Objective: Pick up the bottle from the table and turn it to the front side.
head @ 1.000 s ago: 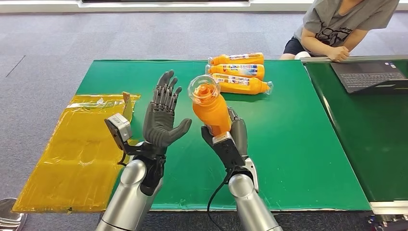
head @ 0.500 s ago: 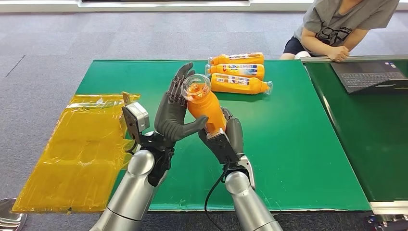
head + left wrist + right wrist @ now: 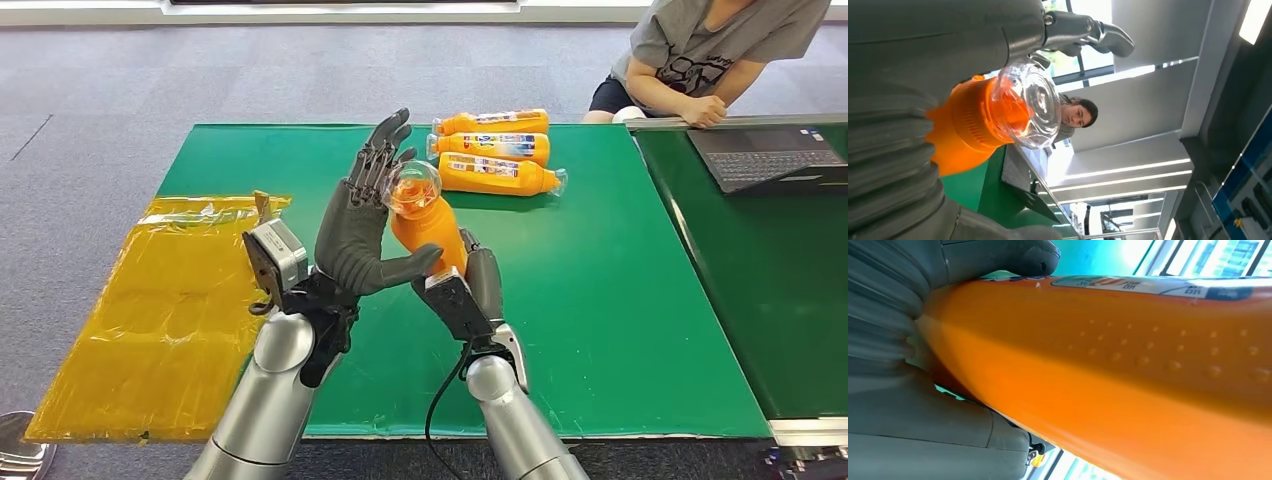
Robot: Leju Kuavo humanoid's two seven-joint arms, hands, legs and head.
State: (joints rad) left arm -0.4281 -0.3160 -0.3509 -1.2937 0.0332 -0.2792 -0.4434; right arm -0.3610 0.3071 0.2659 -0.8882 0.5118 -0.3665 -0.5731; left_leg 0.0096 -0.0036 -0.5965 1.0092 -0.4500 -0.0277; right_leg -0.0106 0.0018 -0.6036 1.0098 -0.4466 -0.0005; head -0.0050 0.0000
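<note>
Your right hand (image 3: 468, 285) is gripping the orange bottle (image 3: 428, 225) upright; your open left hand (image 3: 362, 235) is cupping it, thumb not yet touching, ready for turning.

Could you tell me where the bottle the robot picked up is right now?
In the head view, the bottle is held up above the middle of the green table, gripped low by the right hand, with the left hand against its left side.
</note>
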